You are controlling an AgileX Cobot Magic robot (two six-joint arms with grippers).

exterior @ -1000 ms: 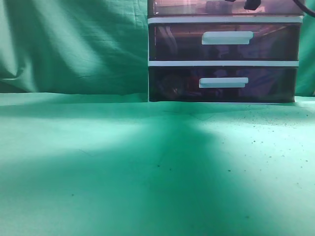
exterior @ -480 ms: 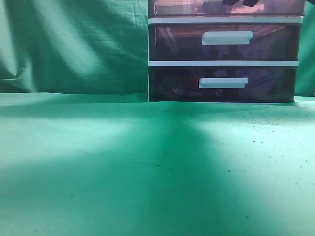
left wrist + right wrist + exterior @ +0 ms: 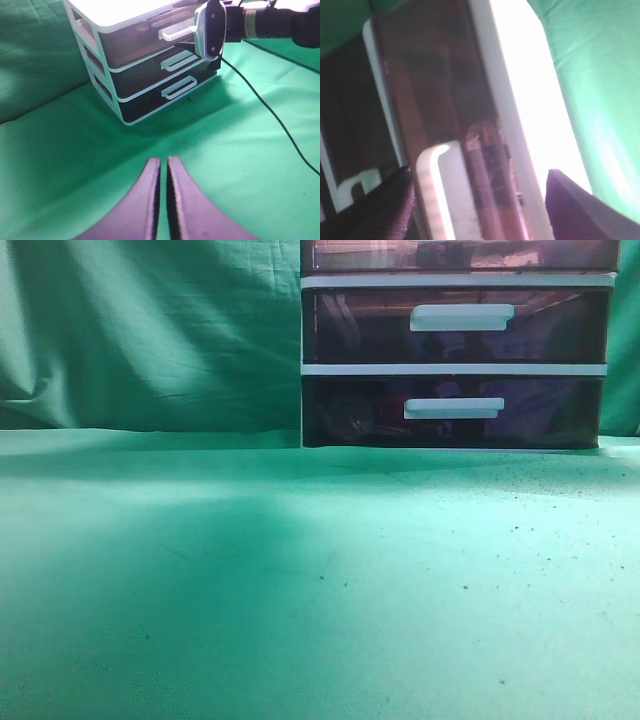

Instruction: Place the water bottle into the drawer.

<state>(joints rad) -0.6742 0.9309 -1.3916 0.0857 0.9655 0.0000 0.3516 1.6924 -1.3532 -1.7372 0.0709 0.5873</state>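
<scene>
Green cloth below: left fingers (image 3: 162, 200) clenched empty; right fingers (image 3: 400, 200) spread astride the drawer (image 3: 445, 100) handle (image 3: 437, 190).

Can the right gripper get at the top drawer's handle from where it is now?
Probably yes. In the right wrist view the right gripper is open with its fingers either side of the white handle of the top drawer. Nothing is visibly between them.

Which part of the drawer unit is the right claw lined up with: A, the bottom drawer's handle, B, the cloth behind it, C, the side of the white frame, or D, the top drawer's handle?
D: in the right wrist view the open right claw sits either side of the white handle of the top drawer, and the left wrist view shows that arm up at the top drawer.
</scene>
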